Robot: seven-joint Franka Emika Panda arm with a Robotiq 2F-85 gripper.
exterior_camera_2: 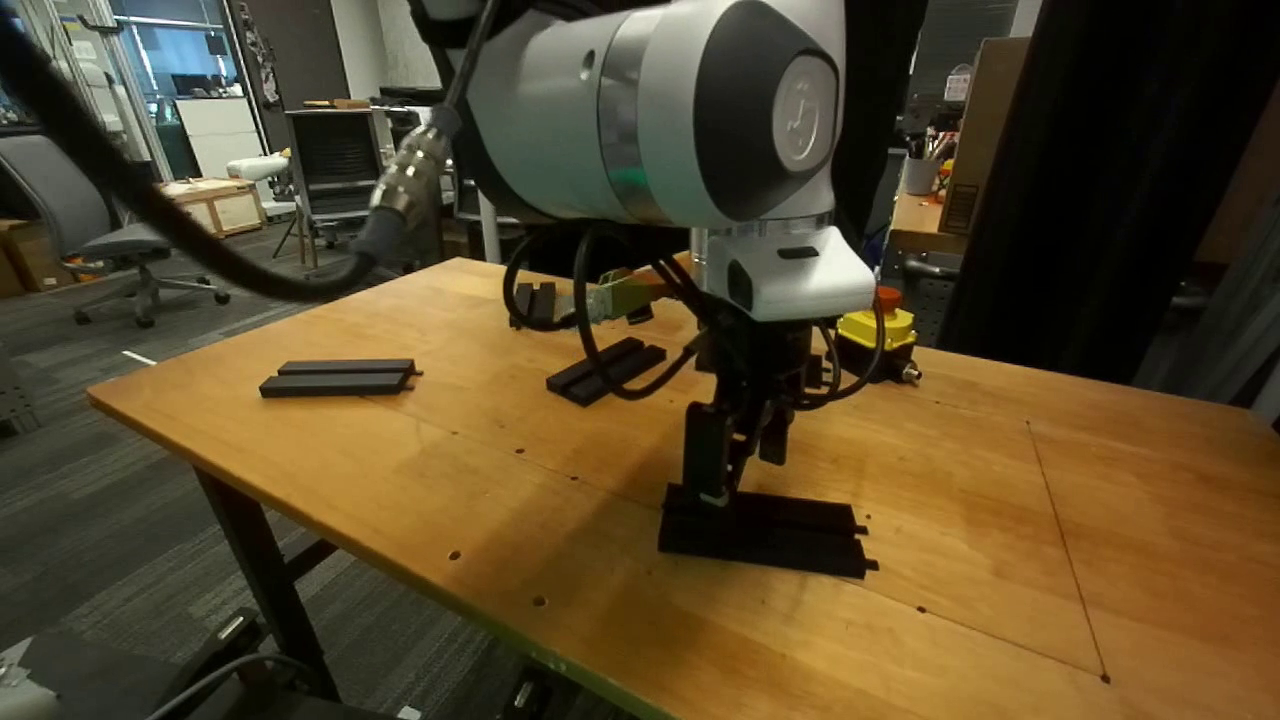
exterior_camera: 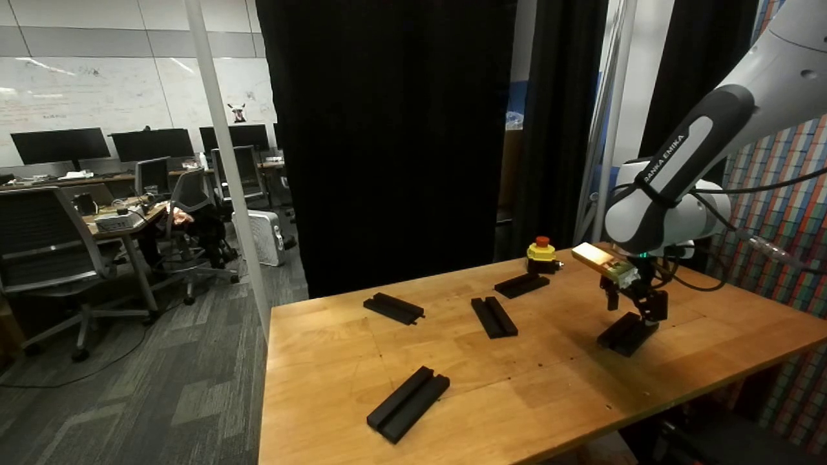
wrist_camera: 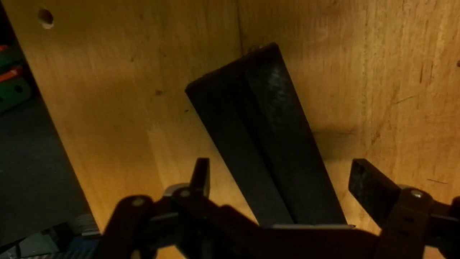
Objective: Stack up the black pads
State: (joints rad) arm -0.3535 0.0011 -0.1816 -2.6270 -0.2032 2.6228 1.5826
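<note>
While my gripper (wrist_camera: 281, 176) straddles one black pad (wrist_camera: 266, 138), its fingers (wrist_camera: 372, 189) stand wide apart with bare wood showing along both long sides, so I'm holding nothing yet. I take this placing to be for a pinch across the pad's short width, the sensible way to lift something so flat. It lies slanted between the fingers, though, and I'd guess that closing as we are could swivel it; a small wrist turn might help.

The rest lie singly on the desk (exterior_camera: 549, 394): a second pad (exterior_camera: 494, 317), a third pad (exterior_camera: 522, 285) near the yellow-and-red button (exterior_camera: 541, 254), a fourth pad (exterior_camera: 393, 309) off toward an edge, and a fifth pad (exterior_camera: 408, 403) well apart from them all. I see none resting on another, so I judge the stack unstarted, and the spread leaves me room to get at each piece.

Only the wrist view lets me read those gaps beside the fingers; in both exterior views the gripper's own bulk muddles them. Yet the wrist view has just the single pad, where an exterior view takes in all five. In an exterior view I also find short pegs (exterior_camera_2: 872, 565) poking from one end of the pad below the gripper, which I can't make out for certain from the wrist. The fingertips do not touch the wood; they are still above it.
</note>
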